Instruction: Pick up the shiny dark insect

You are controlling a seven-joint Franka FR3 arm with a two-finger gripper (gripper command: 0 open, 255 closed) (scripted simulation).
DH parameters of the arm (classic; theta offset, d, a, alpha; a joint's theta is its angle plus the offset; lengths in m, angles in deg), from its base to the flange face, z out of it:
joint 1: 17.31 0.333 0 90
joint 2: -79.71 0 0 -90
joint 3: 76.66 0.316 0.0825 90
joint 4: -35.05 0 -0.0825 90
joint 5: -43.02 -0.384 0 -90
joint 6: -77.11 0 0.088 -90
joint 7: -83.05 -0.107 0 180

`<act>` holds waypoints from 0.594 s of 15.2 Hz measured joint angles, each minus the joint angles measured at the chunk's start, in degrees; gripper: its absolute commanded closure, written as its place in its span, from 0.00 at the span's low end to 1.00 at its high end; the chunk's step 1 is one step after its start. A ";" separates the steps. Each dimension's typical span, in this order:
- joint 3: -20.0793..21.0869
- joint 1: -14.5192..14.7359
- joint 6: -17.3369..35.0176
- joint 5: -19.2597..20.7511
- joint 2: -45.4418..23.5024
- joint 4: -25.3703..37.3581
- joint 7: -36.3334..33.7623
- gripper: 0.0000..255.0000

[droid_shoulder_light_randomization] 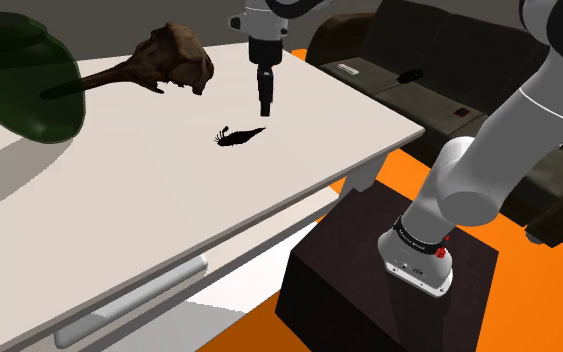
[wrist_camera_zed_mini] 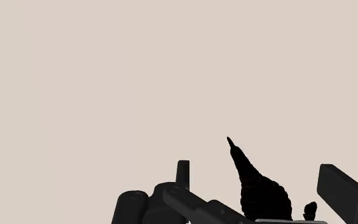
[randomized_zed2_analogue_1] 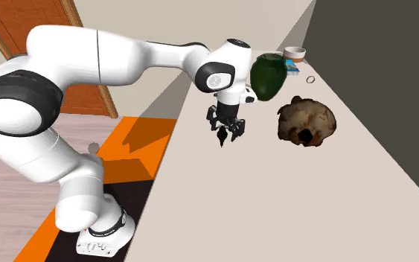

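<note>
The shiny black insect point(droid_shoulder_light_randomization: 237, 135) lies on the pale table point(droid_shoulder_light_randomization: 119, 210), with thin legs and a tapered abdomen. My black gripper point(droid_shoulder_light_randomization: 265, 108) points straight down a little above its tapered end. In the second exterior view the gripper point(randomized_zed2_analogue_1: 225, 131) overlaps the insect point(randomized_zed2_analogue_1: 222, 141), and the gripper's fingers splay out to either side. In the wrist view the insect's pointed abdomen point(wrist_camera_zed_mini: 254, 184) stands between the fingers of the gripper point(wrist_camera_zed_mini: 238, 210). The fingers point(wrist_camera_zed_mini: 343, 191) are apart and do not clasp it.
A brown skull-like object point(droid_shoulder_light_randomization: 174, 60) and a dark green rounded object point(droid_shoulder_light_randomization: 19, 75) sit farther back on the table. At the table's far end are a bowl point(randomized_zed2_analogue_1: 295, 53) and a small ring point(randomized_zed2_analogue_1: 311, 78). A dark sofa point(droid_shoulder_light_randomization: 419, 85) stands beside the table, over an orange rug point(droid_shoulder_light_randomization: 529, 300).
</note>
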 measured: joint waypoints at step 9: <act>3.20 3.58 4.72 1.27 -6.40 1.58 8.53 0.00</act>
